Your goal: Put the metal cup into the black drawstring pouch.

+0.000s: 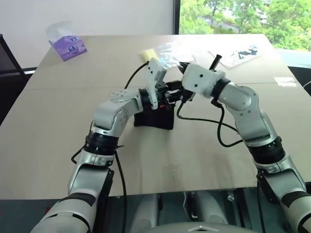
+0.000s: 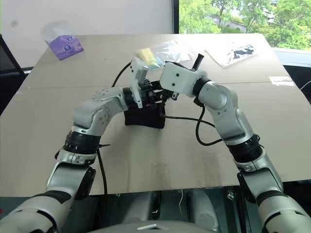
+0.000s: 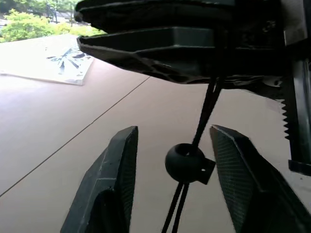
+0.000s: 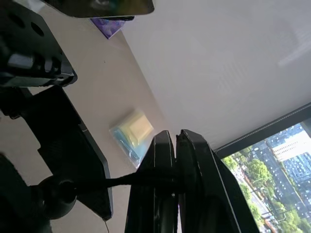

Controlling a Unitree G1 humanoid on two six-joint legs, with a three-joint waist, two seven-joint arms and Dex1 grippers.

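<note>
The black drawstring pouch [image 1: 154,119] sits upright in the middle of the table, right under both hands, which meet just above it. My right gripper [image 4: 176,133] is shut on the pouch's thin drawstring cord [image 4: 126,180], which is pinched between its fingers. The cord runs taut down to a round black bead [image 3: 184,162]. My left gripper [image 3: 173,130] is open, with a finger on each side of the bead and a gap on both sides. The metal cup is hidden.
A purple tissue pack [image 1: 69,46] lies at the far left corner. A clear bag with yellow notes [image 1: 153,52] and a printed sheet [image 1: 240,53] lie behind the hands. The table's front edge [image 1: 160,191] is close below the arms.
</note>
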